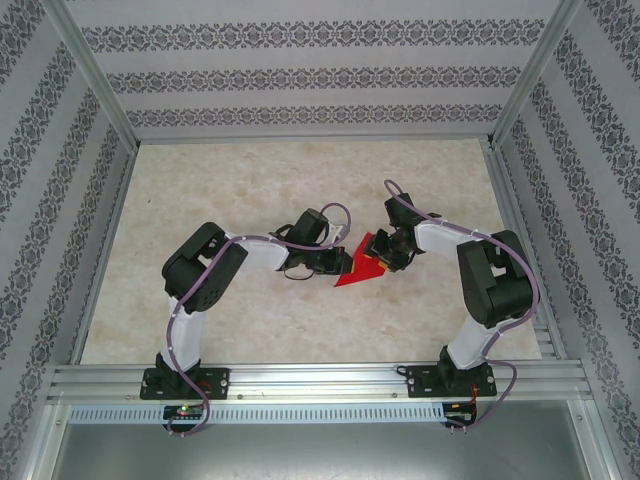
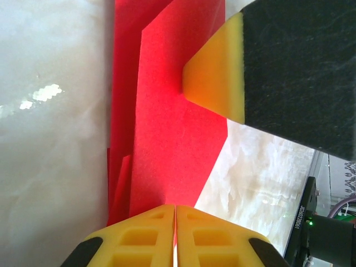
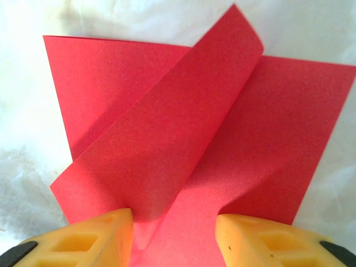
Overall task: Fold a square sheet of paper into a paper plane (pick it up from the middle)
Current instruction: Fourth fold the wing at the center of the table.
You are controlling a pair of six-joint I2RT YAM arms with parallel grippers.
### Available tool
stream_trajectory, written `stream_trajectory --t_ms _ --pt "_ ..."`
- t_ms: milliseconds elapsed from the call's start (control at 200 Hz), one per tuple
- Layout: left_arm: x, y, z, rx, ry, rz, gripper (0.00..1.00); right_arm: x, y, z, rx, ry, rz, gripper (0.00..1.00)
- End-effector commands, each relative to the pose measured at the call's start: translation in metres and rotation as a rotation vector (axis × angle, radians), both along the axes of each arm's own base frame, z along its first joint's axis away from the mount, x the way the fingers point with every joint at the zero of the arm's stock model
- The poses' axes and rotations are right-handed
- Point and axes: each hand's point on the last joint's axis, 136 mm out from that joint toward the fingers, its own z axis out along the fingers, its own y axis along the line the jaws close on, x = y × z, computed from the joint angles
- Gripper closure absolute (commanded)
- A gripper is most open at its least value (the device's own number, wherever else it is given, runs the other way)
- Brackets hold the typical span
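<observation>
Jaws: left gripper [image 2: 175, 208] nearly closed over red paper [image 3: 139, 111], right gripper [image 3: 175, 219] half open around it | step: folding | next: you press the crease flat.

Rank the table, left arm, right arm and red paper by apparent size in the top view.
1. Table, largest.
2. Left arm and right arm: look alike, so unranked.
3. Red paper, smallest.

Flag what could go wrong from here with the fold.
1. The left fingers are nearly closed over the red paper sheet while the right fingers straddle a buckled ridge. Any pull apart once both grip could tear or drag it.
2. The raised flap is curled, not creased. It may spring back or crease crooked.
</observation>
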Motion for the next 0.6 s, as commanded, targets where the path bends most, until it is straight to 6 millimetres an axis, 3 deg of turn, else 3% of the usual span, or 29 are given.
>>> stream_trajectory --t_ms 0,594 --pt "-0.002 -0.002 -0.008 0.027 0.002 -0.016 0.89 -0.035 -0.024 -0.052 -0.125 0.165 -0.023 0.54" --pt "-0.003 -0.001 -0.017 0.050 0.021 -0.019 0.89 -0.043 -0.030 -0.062 -0.162 0.215 -0.028 0.60"
